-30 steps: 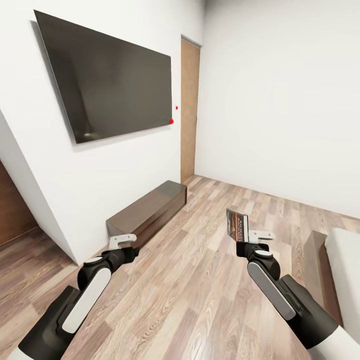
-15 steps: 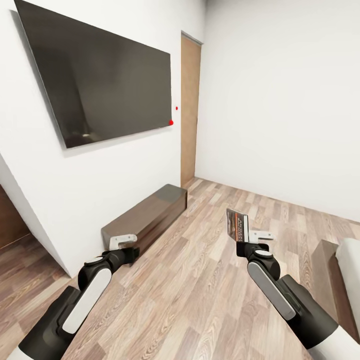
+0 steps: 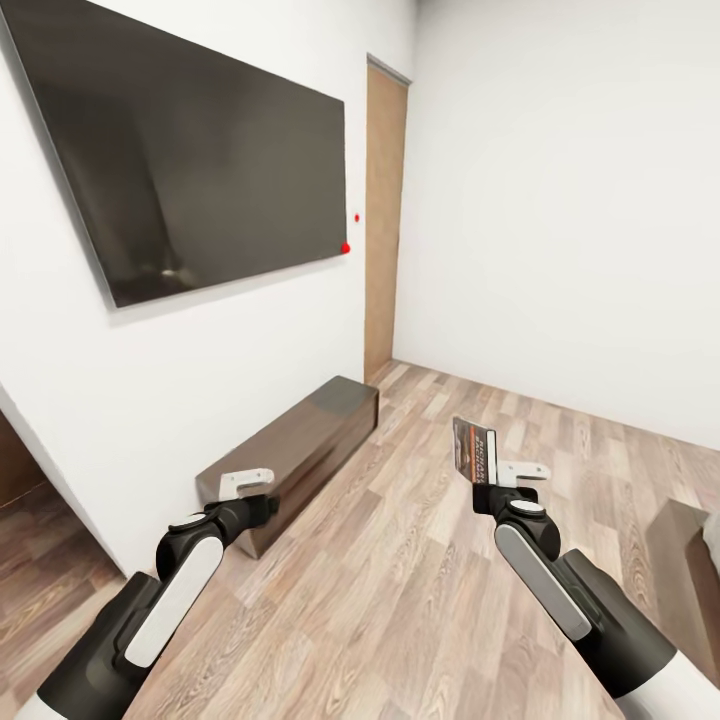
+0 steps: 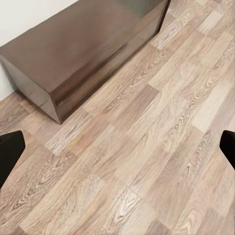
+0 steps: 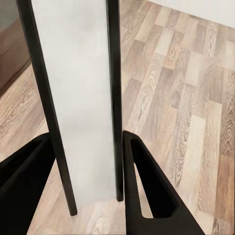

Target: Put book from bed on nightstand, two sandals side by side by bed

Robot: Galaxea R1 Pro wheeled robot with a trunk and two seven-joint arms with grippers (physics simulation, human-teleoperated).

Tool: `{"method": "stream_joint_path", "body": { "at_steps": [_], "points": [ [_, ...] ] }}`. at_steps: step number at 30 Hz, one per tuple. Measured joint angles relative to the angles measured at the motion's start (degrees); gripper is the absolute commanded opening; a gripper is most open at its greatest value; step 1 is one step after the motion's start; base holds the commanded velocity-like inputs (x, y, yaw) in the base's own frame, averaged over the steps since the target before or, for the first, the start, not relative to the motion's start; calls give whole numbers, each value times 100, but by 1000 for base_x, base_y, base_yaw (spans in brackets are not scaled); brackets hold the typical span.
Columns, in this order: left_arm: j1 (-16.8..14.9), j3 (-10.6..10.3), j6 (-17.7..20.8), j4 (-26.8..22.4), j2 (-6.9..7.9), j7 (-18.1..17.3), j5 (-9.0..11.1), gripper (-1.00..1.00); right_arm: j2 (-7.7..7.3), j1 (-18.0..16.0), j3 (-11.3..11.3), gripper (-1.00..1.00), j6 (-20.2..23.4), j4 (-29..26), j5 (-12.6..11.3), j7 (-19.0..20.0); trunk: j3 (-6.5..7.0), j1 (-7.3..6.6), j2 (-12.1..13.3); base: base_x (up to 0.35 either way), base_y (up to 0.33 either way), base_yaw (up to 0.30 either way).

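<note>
1. Dark cover with an orange stripe and pale lettering: one book (image 3: 474,451), a thick hardback held upright above the floor in the right gripper (image 3: 490,478). In the right wrist view the book (image 5: 78,98) stands edge-on between the two black fingers (image 5: 142,186), its pale page block framed by two dark cover edges; both fingers press against its lower part, so the jaws are narrowed to the book's thickness.
2. Left gripper (image 3: 247,487): one, holding nothing. In the left wrist view its two dark fingertips (image 4: 11,152) sit at opposite edges of the picture, spread wide, with bare floor between them.
3. Arms: two, black and white, reaching forward low in the head view.
4. Sideboard (image 3: 300,450): one long, low dark-wood unit against the left wall, just beyond the left gripper; its end (image 4: 73,54) also shows in the left wrist view.
5. Television (image 3: 190,170): one large dark screen on the wall above the sideboard.
6. Door (image 3: 384,220): one, brown, in the far corner.
7. Floor (image 3: 400,600): light wood planks.
8. Bed (image 3: 690,560): a dark frame corner at the right edge of the head view, well apart from the book.
</note>
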Motion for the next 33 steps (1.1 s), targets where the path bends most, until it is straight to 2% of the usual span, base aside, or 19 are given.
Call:
{"method": "stream_joint_path", "body": {
  "at_steps": [33],
  "points": [
    [-1,-19,-1,2,-1,-5,-13,100,-1,2,1,-100,0,0,1,3,0,0,0,337,141,-234]
  ]
}}
